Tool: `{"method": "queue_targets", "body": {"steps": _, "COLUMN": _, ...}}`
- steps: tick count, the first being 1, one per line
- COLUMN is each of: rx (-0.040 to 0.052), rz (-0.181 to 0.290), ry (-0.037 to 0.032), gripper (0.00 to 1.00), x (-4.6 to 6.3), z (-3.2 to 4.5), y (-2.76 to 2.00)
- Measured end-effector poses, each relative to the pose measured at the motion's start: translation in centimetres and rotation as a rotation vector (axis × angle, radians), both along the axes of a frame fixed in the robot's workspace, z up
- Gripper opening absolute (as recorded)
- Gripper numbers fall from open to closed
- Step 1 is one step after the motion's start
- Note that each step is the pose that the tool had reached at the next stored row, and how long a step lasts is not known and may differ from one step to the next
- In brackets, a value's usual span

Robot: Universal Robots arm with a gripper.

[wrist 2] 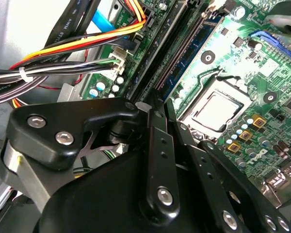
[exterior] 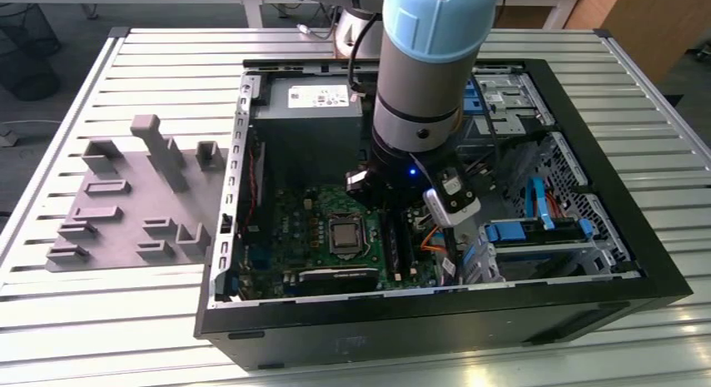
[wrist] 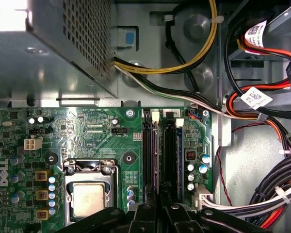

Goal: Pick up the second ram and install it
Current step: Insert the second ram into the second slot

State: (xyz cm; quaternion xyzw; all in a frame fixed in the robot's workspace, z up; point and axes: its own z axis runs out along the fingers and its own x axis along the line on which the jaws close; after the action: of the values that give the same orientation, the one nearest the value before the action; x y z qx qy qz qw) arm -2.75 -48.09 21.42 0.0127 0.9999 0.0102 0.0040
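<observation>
Inside the open computer case, the gripper hangs low over the black motherboard slots; it is closed. Just beside its tip, the second ram stands on edge along one slot.

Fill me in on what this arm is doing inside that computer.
The arm has reached down into the open computer case, with its gripper right over the black memory slots on the green motherboard, beside the processor socket. In the second wrist view, a dark ram stick stands along the slots just ahead of the gripper.
</observation>
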Motion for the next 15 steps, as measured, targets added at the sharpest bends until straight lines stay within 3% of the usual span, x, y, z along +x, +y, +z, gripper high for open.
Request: {"method": "queue_targets", "body": {"steps": 15, "rx": 0.0005, "rz": 0.000, "ry": 0.0001, "gripper": 0.14, "x": 0.00, "z": 0.00, "y": -0.10}}
